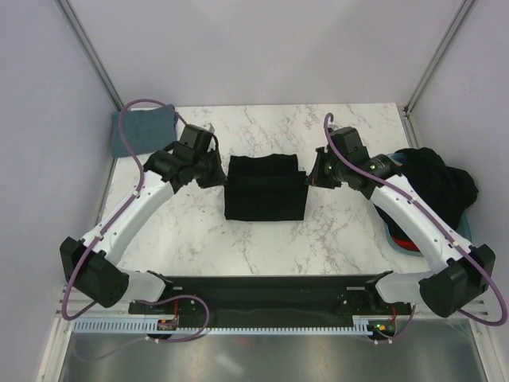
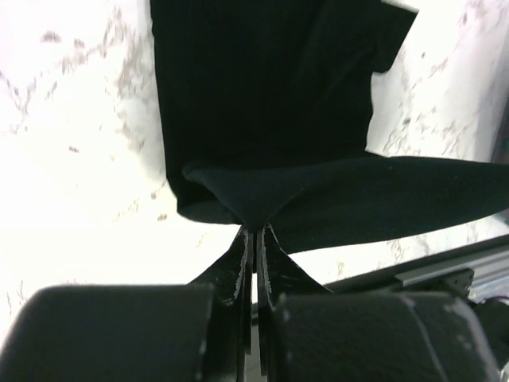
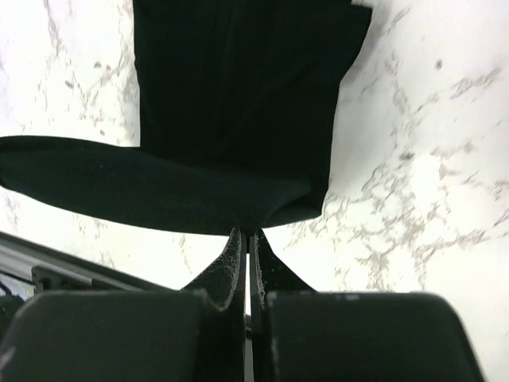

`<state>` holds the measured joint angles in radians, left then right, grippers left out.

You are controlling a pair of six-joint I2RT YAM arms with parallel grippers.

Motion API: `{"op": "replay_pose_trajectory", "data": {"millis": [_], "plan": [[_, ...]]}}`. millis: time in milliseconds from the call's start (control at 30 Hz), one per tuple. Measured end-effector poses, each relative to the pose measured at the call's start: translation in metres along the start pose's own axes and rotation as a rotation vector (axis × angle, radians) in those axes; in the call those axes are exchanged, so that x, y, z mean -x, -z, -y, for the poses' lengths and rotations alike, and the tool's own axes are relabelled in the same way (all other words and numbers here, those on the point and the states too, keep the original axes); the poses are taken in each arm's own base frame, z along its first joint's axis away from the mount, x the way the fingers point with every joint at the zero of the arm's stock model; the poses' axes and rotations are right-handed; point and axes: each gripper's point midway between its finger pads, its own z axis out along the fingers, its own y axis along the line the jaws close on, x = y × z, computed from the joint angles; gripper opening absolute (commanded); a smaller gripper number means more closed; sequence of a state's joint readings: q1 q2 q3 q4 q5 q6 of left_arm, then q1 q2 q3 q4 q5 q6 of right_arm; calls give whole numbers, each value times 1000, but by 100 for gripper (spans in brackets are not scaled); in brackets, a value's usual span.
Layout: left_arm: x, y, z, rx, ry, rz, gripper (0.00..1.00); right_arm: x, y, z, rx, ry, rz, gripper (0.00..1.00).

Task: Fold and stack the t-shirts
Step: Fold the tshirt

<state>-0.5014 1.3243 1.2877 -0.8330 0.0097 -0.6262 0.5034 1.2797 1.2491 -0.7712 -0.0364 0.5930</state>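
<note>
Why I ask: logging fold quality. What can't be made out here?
Top external: fold layers of the black t-shirt, too uniformly dark.
Top external: garment count in the dark clothes pile, bunched behind the right arm.
Both wrist views: t-shirt's far edge, cut off by the frame top.

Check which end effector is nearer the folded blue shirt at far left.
Left. The left end effector grips the black t-shirt by its left edge, down-right of the folded blue shirt; the right end effector grips the opposite edge, farther away.
</note>
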Motion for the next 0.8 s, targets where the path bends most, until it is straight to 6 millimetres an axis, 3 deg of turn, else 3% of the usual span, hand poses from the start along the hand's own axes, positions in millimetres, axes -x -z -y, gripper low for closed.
{"op": "replay_pose_trajectory", "data": {"millis": [200, 433, 600, 800], "plan": [[37, -20, 7, -14, 12, -2, 2, 39, -20, 11, -26, -3, 12, 0], [70, -76, -4, 11, 55, -62, 2, 71, -63, 22, -39, 10, -26, 0], [83, -119, -18, 41, 78, -108, 2, 90, -105, 31, -43, 10, -64, 0], [98, -173, -44, 78, 117, -152, 6, 113, -171, 38, 1, -27, -103, 0]]}}
